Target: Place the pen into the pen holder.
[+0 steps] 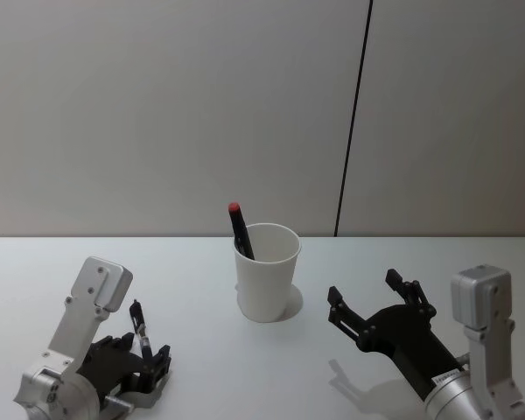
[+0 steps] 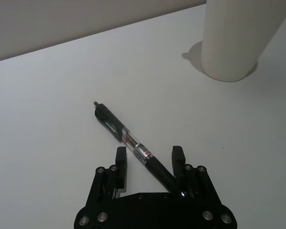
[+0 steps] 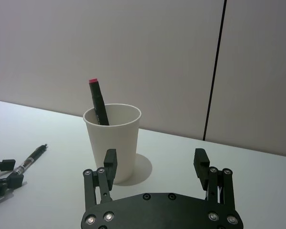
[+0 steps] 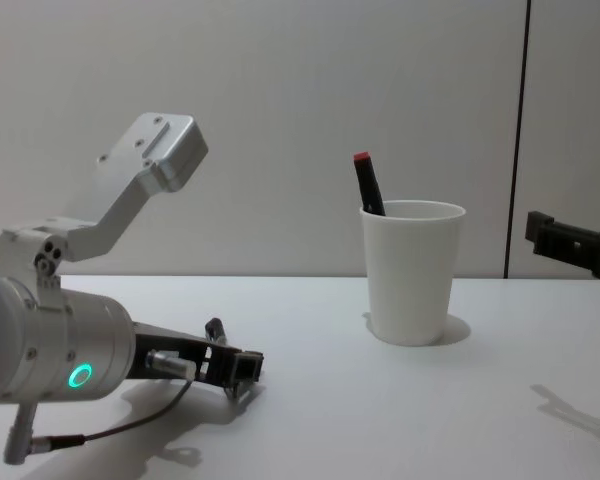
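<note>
Left gripper (image 2: 148, 152) low on table (image 1: 201, 350), fingers spread, nothing gripped; pen (image 2: 128, 140) lies flat btwn them. Pen holder (image 1: 266, 273) well apart, w/ red-capped marker (image 1: 240, 229) inside. Grasp, lift, drop all pending. Right gripper (image 1: 364, 287) idle near holder, fingers apart.

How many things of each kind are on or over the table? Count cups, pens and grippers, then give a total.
cup: 1
pens: 2, the red-capped pen in the cup and the black pen lying flat
grippers: 2, the left gripper and the right gripper
Total: 5
</note>
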Tool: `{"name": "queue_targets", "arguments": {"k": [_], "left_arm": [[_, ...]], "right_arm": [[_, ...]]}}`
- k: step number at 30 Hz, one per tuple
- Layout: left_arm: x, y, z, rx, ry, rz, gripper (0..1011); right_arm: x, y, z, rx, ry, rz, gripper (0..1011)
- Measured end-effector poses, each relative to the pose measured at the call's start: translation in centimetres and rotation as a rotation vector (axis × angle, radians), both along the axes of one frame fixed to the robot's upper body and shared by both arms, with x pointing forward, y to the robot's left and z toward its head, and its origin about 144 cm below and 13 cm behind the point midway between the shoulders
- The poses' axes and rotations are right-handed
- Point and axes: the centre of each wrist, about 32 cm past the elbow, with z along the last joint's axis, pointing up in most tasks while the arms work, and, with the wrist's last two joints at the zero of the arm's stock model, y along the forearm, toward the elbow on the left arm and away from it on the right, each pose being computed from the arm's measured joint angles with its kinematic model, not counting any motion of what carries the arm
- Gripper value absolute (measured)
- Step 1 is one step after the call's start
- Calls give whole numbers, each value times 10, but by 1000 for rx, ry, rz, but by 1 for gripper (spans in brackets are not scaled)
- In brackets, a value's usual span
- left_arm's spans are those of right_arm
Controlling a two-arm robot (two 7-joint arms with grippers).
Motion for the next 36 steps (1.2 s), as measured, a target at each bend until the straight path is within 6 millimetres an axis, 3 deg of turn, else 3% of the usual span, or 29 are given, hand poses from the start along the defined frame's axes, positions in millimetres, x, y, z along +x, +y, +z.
{"name": "queue_targets", "arguments": {"k": [36], "left_arm": [[0, 1, 0, 0, -1, 3, 359]], "right_arm": [[0, 0, 0, 0, 0, 0, 1001]]}}
